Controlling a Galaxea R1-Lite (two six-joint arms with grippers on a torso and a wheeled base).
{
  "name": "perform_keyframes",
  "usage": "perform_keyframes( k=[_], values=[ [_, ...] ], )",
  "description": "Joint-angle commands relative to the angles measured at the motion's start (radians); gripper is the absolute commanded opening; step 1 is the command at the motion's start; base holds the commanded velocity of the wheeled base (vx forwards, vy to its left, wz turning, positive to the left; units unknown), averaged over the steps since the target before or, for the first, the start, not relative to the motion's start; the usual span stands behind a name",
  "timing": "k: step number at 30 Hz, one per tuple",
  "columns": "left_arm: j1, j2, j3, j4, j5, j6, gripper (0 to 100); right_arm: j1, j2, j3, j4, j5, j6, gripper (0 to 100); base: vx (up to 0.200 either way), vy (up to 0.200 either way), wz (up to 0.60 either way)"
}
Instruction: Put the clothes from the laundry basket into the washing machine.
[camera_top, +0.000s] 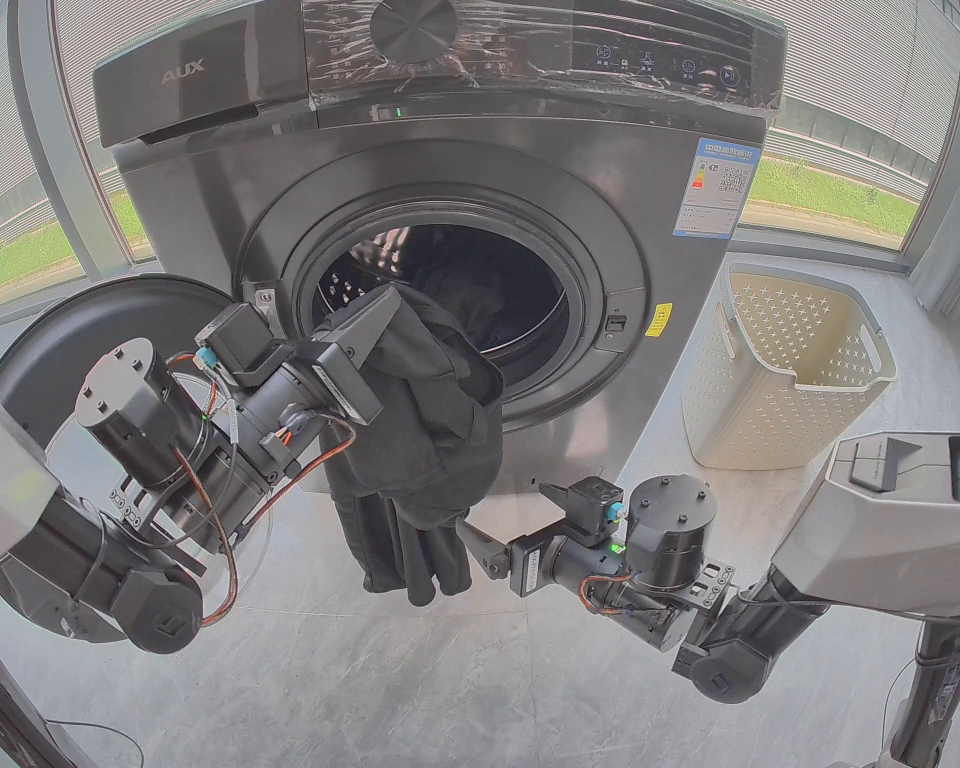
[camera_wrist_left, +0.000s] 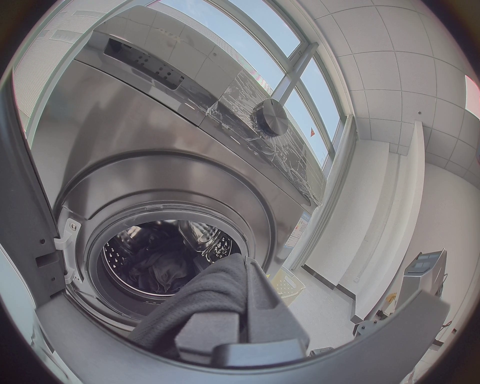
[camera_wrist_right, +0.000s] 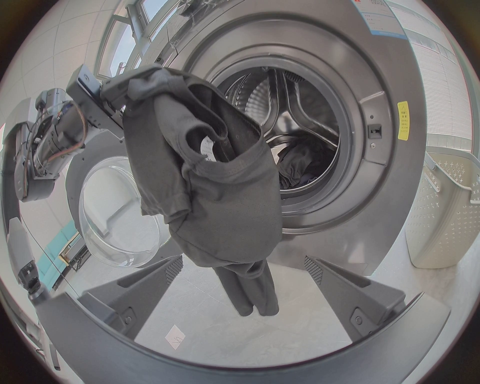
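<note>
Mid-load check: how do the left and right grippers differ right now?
The left gripper is shut on the dark garment; the right gripper is open and empty. The left gripper sits high, at the drum opening of the washing machine; the right gripper sits lower, near the garment's hanging end. Both point toward the machine.

Bright daylight through the windows (camera_wrist_left: 240, 30) — sheen on the washing machine (camera_top: 640, 180), drum (camera_top: 345, 285) dark; 2 wrist views edge-bowed.

Left end effector (camera_top: 383, 303) raised, clamped; right end effector (camera_top: 476, 540) low, spread.
</note>
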Motion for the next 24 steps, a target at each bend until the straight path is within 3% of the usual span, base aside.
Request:
perform_keyframes(
  k=[1, 11, 24],
  values=[
    [0.000, 0.002, -0.003, 0.000, 0.001, 0.000, 0, 0.008, 0.065, -0.038, -0.015, 0.001, -0.002, 100, 0.000, 0.000, 0.00],
    [-0.002, 0.005, -0.002, 0.000, 0.002, 0.003, 0, 0.035, 0.151, -0.136, -0.063, 0.014, -0.022, 100, 0.000, 0.000, 0.00],
    [-0.003, 0.002, -0.002, 0.000, 0.002, 0.003, 0, 0.021, 0.238, -0.254, -0.052, 0.015, -0.031, 100, 0.000, 0.000, 0.00]
  ],
)
